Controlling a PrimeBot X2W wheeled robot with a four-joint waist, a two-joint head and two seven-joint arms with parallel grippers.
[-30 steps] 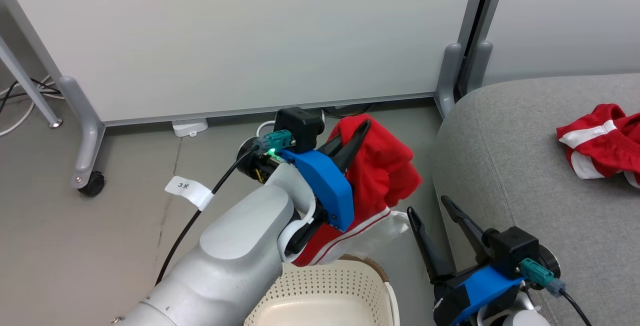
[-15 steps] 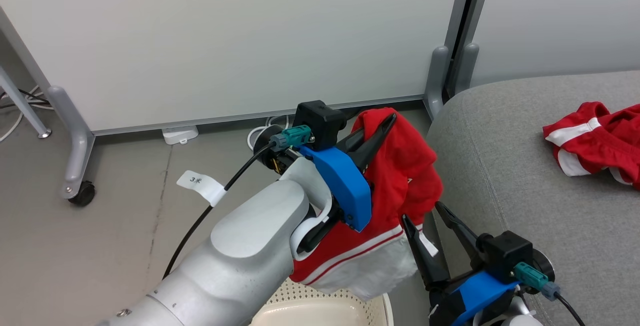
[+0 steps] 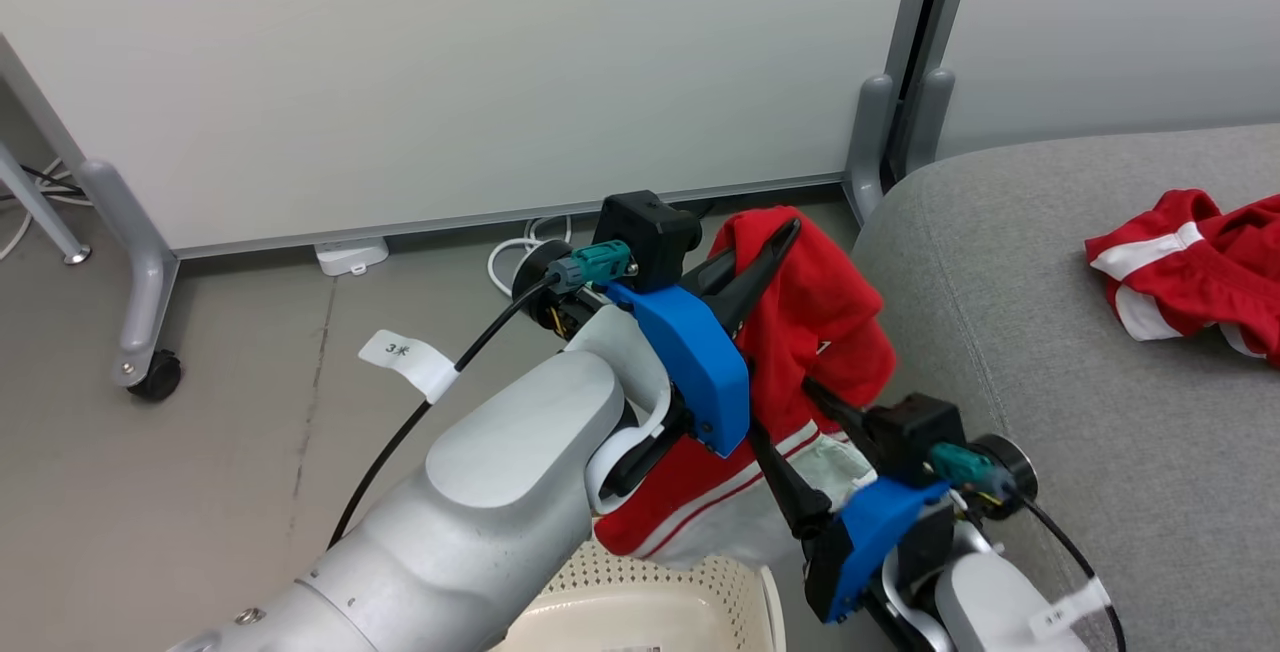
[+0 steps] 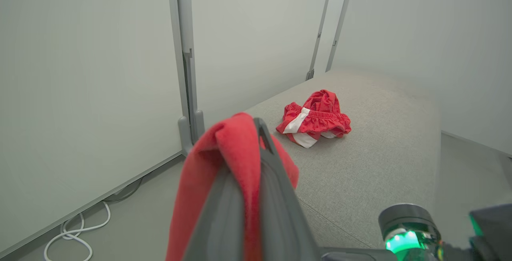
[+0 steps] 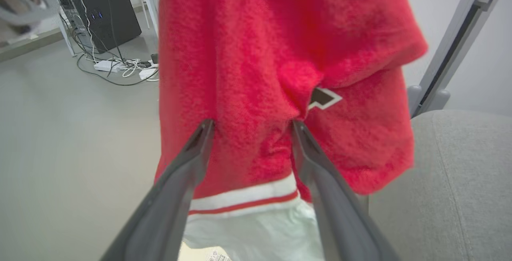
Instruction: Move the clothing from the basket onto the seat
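Grey seat [image 3: 1050, 382] carries one red-and-white garment [image 4: 314, 115], shown whole by my left wrist view, while my left gripper [image 3: 790, 232] is clamped on a second garment [image 3: 835, 322] over the basket [image 3: 690, 587], my right gripper [image 5: 253, 124] has its fingers spread against that cloth, and the head view reads a cable tag [image 3: 398, 352], "3米".

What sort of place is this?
Probably a lab or test room staged like a home: white partitions on casters wall it off, a grey seat sits beside them, and loose cables run along the floor by a black box.
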